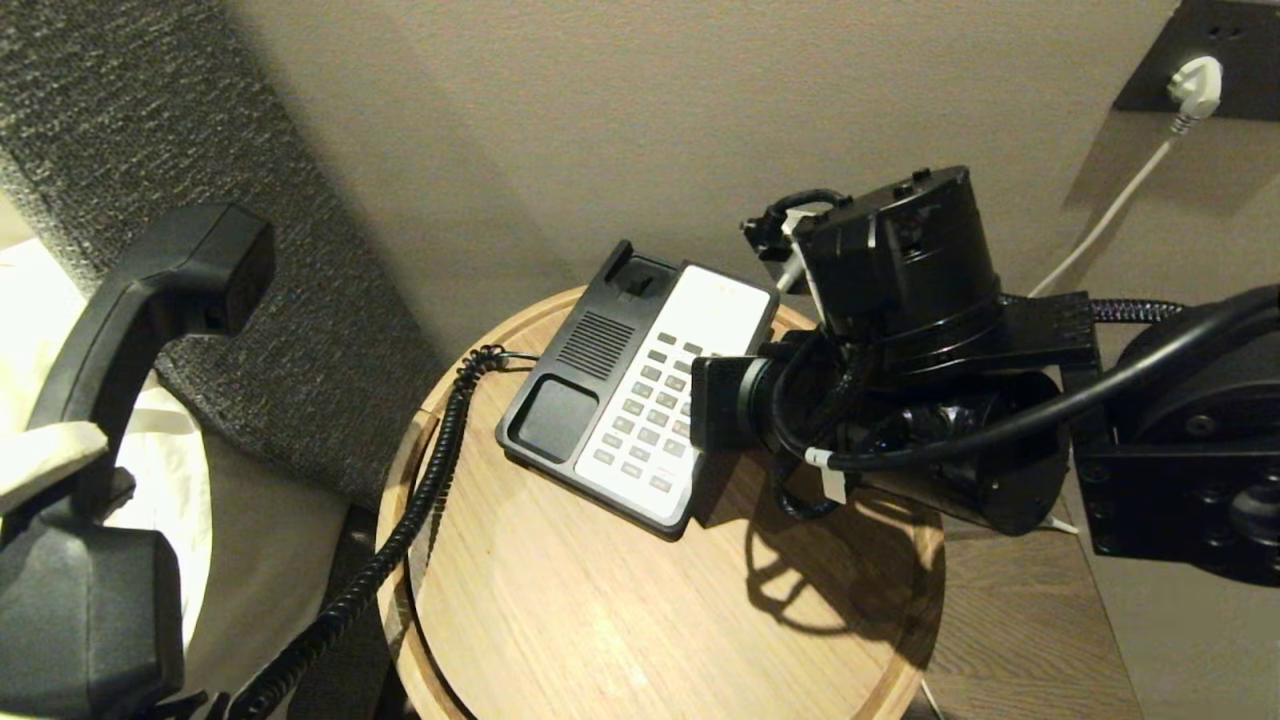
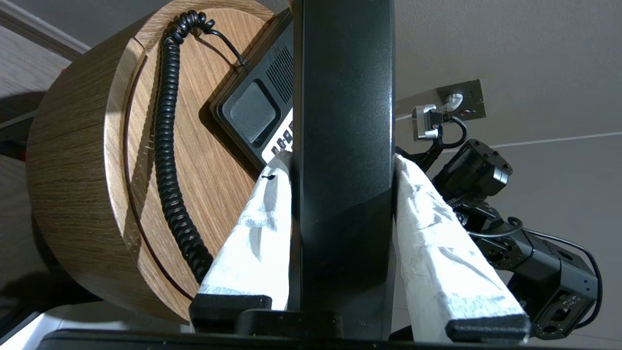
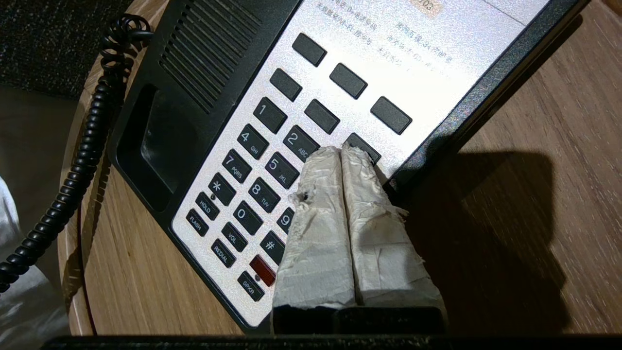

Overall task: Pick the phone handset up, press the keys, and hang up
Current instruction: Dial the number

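Observation:
The black phone handset [image 1: 150, 290] hangs in the air left of the table, lifted off its base, with my left gripper [image 2: 340, 163] shut on its middle; white-wrapped fingers [image 2: 257, 233] press both sides of the handset [image 2: 340, 97]. Its coiled cord [image 1: 420, 490] runs down to the black-and-white phone base [image 1: 640, 380] on the round wooden table [image 1: 600, 600]. My right gripper [image 3: 340, 150] is shut, its tips together on the keypad [image 3: 252, 146] beside the 2 and 5 keys. In the head view the right arm [image 1: 900, 300] hides those fingers.
The base's empty handset cradle [image 1: 555, 415] faces the cord side. A grey upholstered headboard [image 1: 150, 100] and white bedding [image 1: 180, 470] lie left of the table. A white plug [image 1: 1195, 85] sits in a wall socket at the top right.

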`<state>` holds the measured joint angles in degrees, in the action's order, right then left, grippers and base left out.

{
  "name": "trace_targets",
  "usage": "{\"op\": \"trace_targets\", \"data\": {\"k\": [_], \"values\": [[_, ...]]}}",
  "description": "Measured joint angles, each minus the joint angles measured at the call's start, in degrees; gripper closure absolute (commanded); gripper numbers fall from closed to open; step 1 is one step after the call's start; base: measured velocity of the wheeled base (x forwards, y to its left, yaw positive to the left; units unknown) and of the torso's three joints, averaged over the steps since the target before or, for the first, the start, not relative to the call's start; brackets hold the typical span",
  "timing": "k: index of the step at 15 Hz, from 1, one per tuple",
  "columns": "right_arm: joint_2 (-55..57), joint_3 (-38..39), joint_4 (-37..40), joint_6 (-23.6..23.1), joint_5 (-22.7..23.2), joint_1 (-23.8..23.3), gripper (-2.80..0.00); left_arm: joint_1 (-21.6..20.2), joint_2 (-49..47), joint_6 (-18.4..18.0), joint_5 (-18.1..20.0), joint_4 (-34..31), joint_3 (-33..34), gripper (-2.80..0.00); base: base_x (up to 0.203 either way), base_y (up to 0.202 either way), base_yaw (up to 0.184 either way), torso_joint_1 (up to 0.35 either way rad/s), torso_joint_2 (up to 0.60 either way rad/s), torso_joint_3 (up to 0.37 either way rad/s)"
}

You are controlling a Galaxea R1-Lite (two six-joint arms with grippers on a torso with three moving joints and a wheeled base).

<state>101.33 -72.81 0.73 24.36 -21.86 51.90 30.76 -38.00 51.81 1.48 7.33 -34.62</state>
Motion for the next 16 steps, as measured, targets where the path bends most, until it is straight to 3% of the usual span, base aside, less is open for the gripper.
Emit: {"op": "trace_targets", "data": {"k": [8, 16], "values": [[0.6, -0.5, 0.5, 0.2, -1.5, 0.0, 0.00, 0.0, 0.4, -0.1, 0.0, 0.0, 0.0, 0.00, 0.000, 0.000, 0.000, 0.000, 0.00, 0.000], [-0.7, -3.8, 0.8, 3.6, -1.2, 0.4, 0.00, 0.0, 0.7, -0.1, 0.0, -0.1, 0.2, 0.00, 0.000, 0.000, 0.000, 0.000, 0.00, 0.000]]}}
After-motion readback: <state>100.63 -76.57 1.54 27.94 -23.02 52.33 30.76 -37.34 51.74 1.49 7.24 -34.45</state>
